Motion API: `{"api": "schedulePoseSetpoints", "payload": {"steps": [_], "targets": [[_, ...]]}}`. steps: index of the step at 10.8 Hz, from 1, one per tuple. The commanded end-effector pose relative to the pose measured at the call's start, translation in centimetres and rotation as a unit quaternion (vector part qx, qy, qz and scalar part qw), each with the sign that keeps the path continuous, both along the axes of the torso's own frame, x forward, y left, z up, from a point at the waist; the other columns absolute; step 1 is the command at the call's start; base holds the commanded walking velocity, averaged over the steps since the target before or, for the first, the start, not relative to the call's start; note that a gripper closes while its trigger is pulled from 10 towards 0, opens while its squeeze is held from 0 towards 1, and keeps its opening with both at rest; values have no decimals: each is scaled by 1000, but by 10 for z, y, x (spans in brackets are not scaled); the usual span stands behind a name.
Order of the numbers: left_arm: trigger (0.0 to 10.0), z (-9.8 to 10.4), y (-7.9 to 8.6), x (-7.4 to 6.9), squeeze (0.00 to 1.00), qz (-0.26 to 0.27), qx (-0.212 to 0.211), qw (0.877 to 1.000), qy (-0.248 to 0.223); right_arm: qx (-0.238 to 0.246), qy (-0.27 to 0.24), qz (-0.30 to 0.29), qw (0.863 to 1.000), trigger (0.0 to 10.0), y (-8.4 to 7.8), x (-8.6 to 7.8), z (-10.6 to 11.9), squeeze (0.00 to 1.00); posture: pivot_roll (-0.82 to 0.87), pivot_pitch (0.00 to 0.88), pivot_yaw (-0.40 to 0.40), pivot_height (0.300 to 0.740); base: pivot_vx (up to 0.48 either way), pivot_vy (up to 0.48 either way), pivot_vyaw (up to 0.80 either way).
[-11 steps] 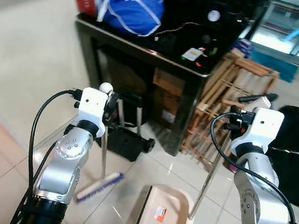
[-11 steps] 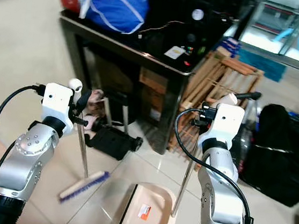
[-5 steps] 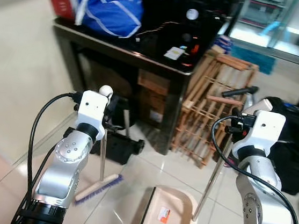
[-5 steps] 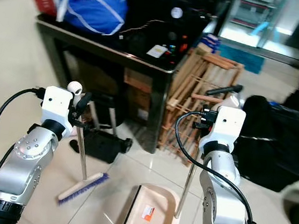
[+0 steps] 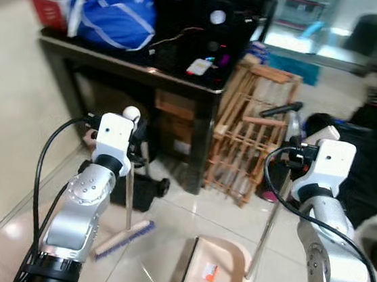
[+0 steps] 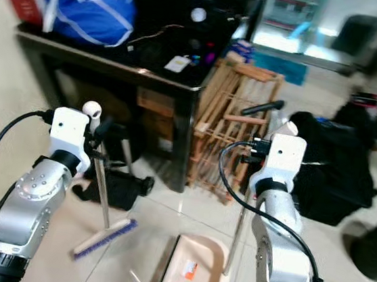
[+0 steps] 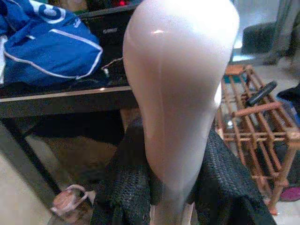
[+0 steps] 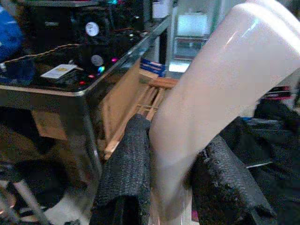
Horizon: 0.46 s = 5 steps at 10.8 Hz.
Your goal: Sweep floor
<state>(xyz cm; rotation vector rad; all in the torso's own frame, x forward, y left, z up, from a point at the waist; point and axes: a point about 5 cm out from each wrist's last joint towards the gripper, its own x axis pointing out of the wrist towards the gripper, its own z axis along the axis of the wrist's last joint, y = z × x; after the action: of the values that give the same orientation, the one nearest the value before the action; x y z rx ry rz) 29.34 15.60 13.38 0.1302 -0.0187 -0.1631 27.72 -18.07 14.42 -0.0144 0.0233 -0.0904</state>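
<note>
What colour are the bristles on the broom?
The broom's bristles are purple-blue, under a pale head; the left eye view shows them best.

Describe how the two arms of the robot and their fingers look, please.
Both arms are silver metal with rounded joints and black bases. Each wrist carries a white boxy housing, on the left arm and the right arm. A black cable loops beside each arm. The fingers are black, with a rough woven-looking texture.

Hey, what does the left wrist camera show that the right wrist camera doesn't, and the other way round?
Left wrist: more of the blue bag, and the left claw clamped on the broom handle. Right wrist: round dials, a white card, and the right claw clamped on the dustpan handle. Shared: the black table and the wooden rack.
</note>
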Motion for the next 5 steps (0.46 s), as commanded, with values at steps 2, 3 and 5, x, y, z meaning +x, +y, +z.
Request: {"api": "schedulePoseSetpoints", "payload": {"steps": [2, 3, 5], "targets": [[10000, 11, 6, 1, 0, 12, -24, 1000, -11, -4, -7, 0, 1000, 10000, 2, -1, 6, 0, 39, 0, 35, 740, 0, 0, -800], [10000, 12, 5, 0, 0, 3, -37, 999, -10, -7, -6, 2, 1000, 10000, 3, 0, 6, 0, 36, 0, 37, 740, 0, 0, -800], [10000, 12, 6, 0, 0, 7, -49, 999, -5, -10, -7, -4, 1000, 10000, -1, 3, 9, 0, 40, 0, 32, 740, 0, 0, -800]]}}
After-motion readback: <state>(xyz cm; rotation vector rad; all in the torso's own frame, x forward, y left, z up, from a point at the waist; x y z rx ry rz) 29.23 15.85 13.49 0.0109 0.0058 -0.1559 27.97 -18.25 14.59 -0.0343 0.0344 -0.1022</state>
